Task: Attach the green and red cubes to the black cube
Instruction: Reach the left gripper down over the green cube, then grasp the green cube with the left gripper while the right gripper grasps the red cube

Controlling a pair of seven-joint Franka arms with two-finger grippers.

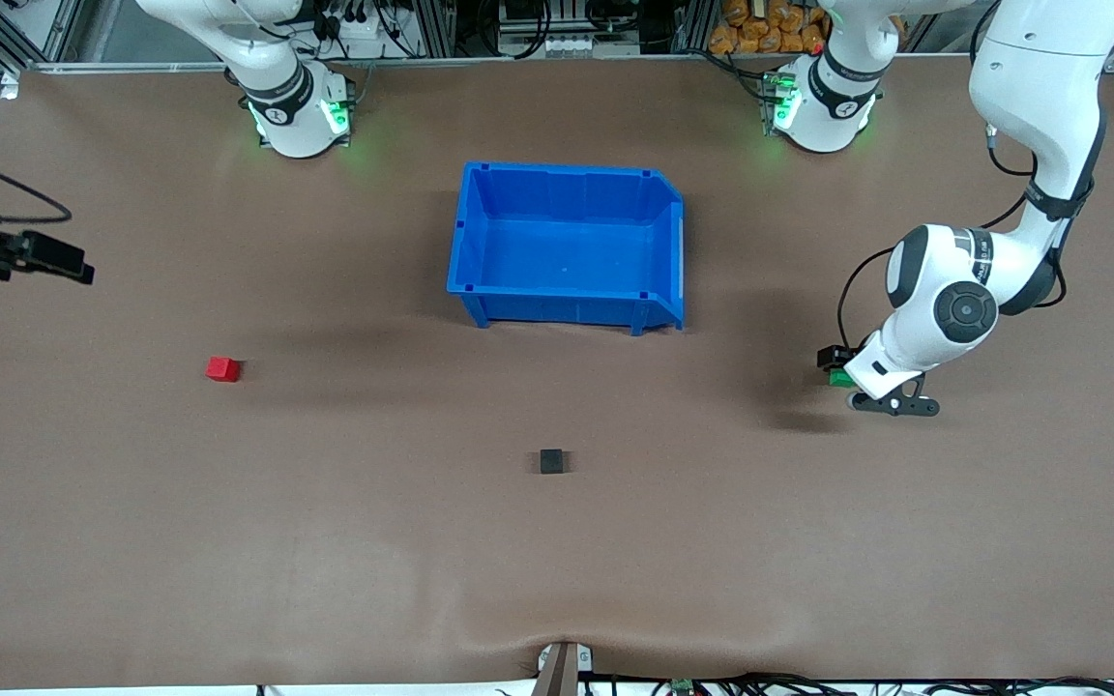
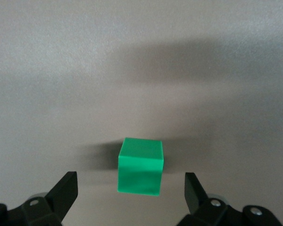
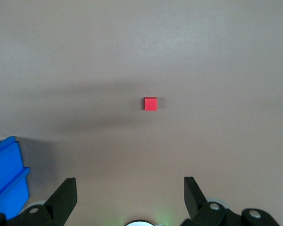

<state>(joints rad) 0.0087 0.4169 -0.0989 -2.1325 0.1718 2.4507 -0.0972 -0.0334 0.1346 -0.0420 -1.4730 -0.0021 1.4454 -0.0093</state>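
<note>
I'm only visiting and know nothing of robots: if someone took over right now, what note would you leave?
Left gripper: open, low over the small green cube at the left arm's end of the table, not gripping.
Right gripper: open, up high, looking down at the small red cube.
Small matte black cube sits alone, nearer the front camera than the blue plastic bin.
Done: nothing attached.
Left: both cubes.

Both arms are glossy white with rounded shells. Another arm's base (image 1: 294, 111), upper left of the frame, wears a black ring with a small round mark and glows green at its foot — a further arm's base (image 1: 823, 101), upper right, looks the same. The left arm (image 1: 992, 271) carries a grey-black round joint cap, black bands and thin black cables looping beside it. In the wrist views the fingers (image 2: 66, 188) (image 3: 66, 193) are matte black, wedge-shaped, with silver screws.
</note>
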